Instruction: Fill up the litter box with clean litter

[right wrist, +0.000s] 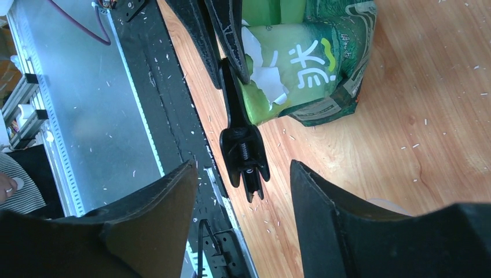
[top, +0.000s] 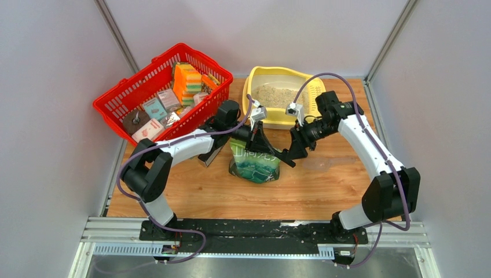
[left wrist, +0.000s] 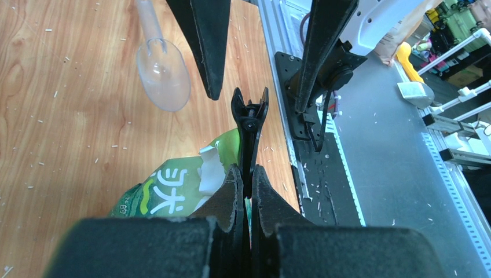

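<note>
Left gripper (left wrist: 246,177) pinching black clip (left wrist: 250,119), perhaps plastic, right gripper (right wrist: 242,168) spread

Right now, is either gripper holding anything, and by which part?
The left gripper pinches the black clip by its long arm; the right gripper is open, holding nothing.

Pale grey wall panels (top: 52,116) close the left, back and right of the top view, joined by slanting metal posts (top: 117,35). The wooden bench (top: 324,191) fills the middle, evenly lit and flecked with white specks. A black strip (top: 255,229) and aluminium rails (top: 116,234) line the bottom edge. Upper right of the left wrist view, blurred clutter (left wrist: 457,35) perhaps includes green crates.
</note>
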Available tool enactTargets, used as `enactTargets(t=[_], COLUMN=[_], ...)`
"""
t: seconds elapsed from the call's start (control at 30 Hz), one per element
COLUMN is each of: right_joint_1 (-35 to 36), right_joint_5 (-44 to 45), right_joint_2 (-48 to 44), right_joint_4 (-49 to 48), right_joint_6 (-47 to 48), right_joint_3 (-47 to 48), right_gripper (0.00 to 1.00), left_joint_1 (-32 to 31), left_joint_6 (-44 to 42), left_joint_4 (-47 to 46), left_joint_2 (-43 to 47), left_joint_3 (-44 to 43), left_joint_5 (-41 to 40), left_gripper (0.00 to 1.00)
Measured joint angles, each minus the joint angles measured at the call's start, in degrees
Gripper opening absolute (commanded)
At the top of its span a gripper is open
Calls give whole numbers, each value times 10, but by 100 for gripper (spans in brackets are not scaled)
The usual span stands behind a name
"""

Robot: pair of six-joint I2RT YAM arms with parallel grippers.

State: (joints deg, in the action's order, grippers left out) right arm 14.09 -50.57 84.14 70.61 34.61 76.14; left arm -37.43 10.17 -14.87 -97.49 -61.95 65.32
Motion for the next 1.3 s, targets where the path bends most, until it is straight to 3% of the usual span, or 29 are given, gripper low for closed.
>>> enactTargets(t=[0.37,0.47,0.5,0.53,0.57,0.7,0.93,1.07,1.3], right_joint_1=[14,14,14,14,14,15,9,6,30], right_joint_5=[-14,-14,-13,-14,-13,-12,7,13,71], right_joint_2=[7,13,14,14,14,14,16,13,-6], right_joint_4=[-6,-10,-10,-10,-9,3,58,59,61], right_joint_6=[4,8,10,14,18,23,71,101,179], right_joint_3=[0,0,0,0,1,6,90,141,143], right_gripper=[39,21,8,4,1,0,0,0,0], left_joint_1=[0,0,0,0,1,3,21,27,27], left_joint_6=[2,2,2,2,3,-5,-92,-172,-205], left_joint_4=[3,4,5,6,9,26,128,211,231], left_joint_2=[-5,-6,-6,-7,-8,-10,-9,-9,-7], left_joint_3=[-4,-5,-6,-7,-8,-16,-42,-56,-56], left_joint_5=[6,7,6,6,6,2,7,9,9], left_gripper=[1,10,14,25,30,42,43,38,28])
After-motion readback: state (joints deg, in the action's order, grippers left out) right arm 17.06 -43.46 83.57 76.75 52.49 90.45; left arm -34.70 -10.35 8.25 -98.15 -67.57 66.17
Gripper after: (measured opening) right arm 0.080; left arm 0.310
